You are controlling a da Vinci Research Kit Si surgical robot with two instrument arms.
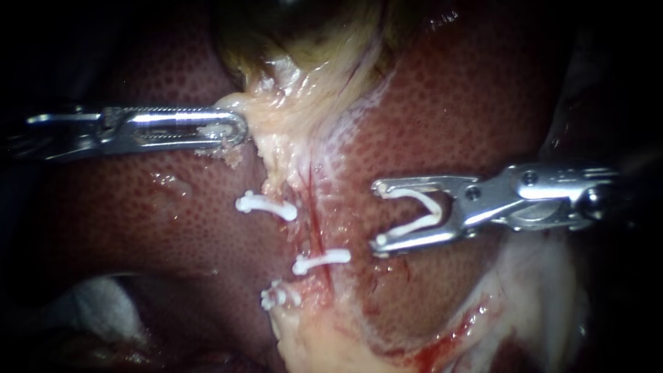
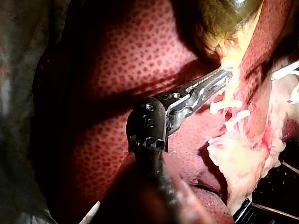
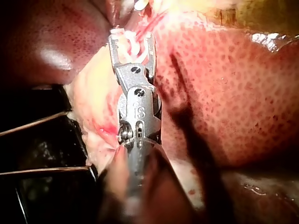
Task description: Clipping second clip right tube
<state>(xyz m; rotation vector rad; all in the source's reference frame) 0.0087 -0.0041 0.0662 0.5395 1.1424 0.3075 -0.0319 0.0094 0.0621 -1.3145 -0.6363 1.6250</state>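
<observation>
**Asker:** What is your right instrument (image 1: 378, 215) holding?

**Me:** Its claw stands wide, with a white open clip (image 1: 413, 227) seated between the two jaws and touching both. The shaft comes in from the right, over the dark red liver (image 1: 449, 103).

**Asker:** Where is the right tube (image 1: 316, 231)?

**Me:** It is a thin red strand running down the strip of pale tissue (image 1: 290, 110) in the middle, below the gallbladder (image 1: 304, 27). The open clip sits to the tube's right, apart from it and not around it.

**Asker:** Is anything on that tube?

**Me:** One closed clip (image 1: 321, 260) crosses it lower down. Two more lie on the strip's left side: an upper clip (image 1: 266, 205) and a lower clip (image 1: 280, 295).

**Asker:** And your left instrument (image 1: 238, 128)?

**Me:** It comes in from the left. Its claw is narrow, clamped on the pale tissue just under the gallbladder.

**Asker:** What does the right wrist view add?

**Me:** The open clip shows between my claw's tips, just short of the pale tissue.
</observation>
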